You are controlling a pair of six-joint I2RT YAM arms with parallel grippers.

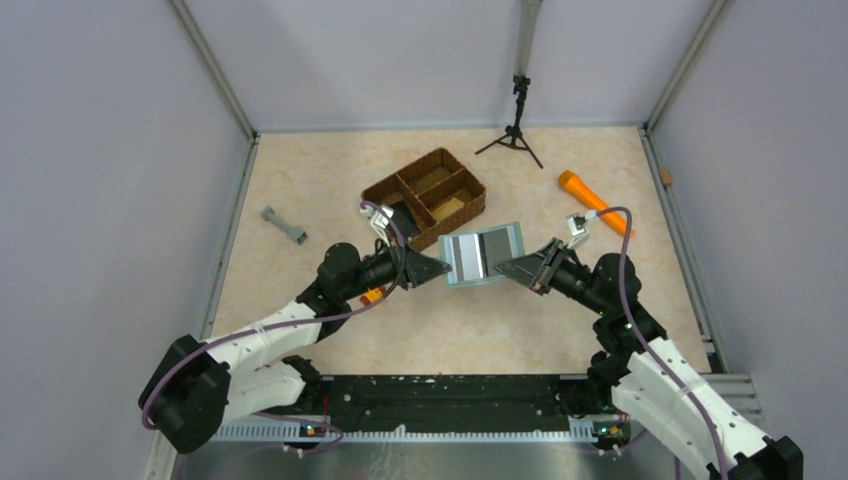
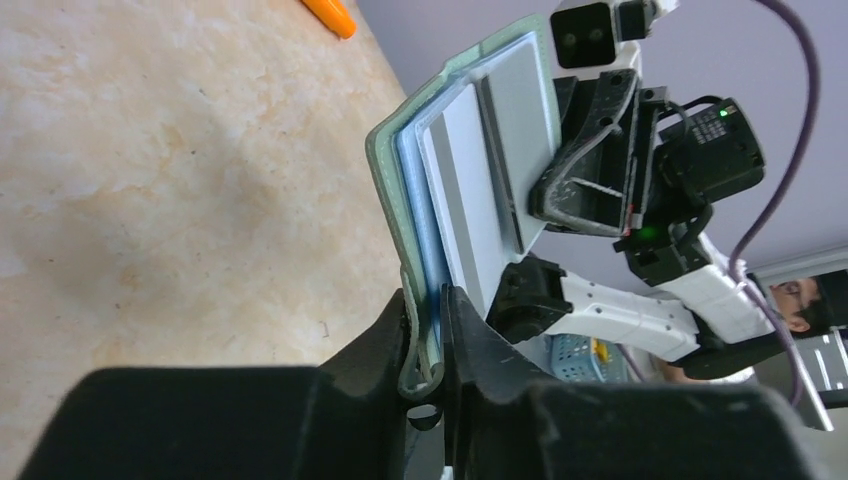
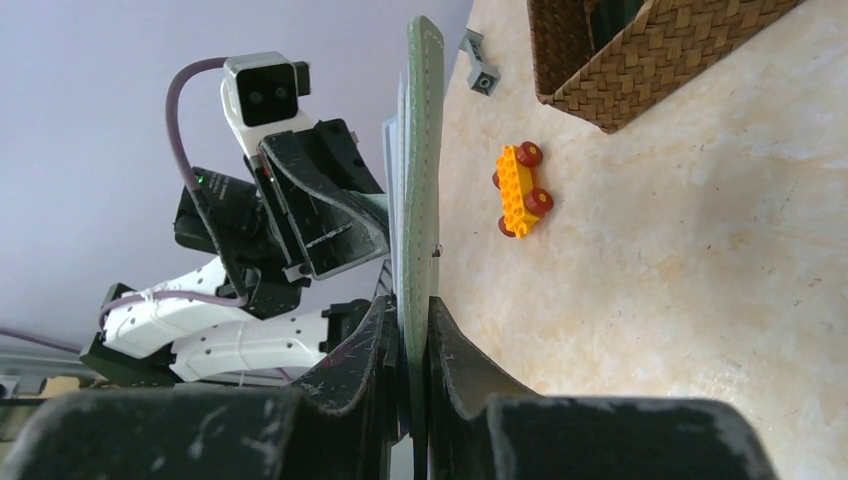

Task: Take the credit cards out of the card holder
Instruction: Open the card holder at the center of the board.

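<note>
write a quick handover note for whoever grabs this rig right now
Left gripper: jaws shut on one edge of the card holder.
Right gripper: jaws shut on the opposite edge.
Holder: open, held between the two arms, just on the near side of the woven basket.
Credit cards: in the holder's inner pockets; no loose card seen on the table.
Done: holder picked up and opened.
Left: free one gripper, pull each card out, set it down.
</note>
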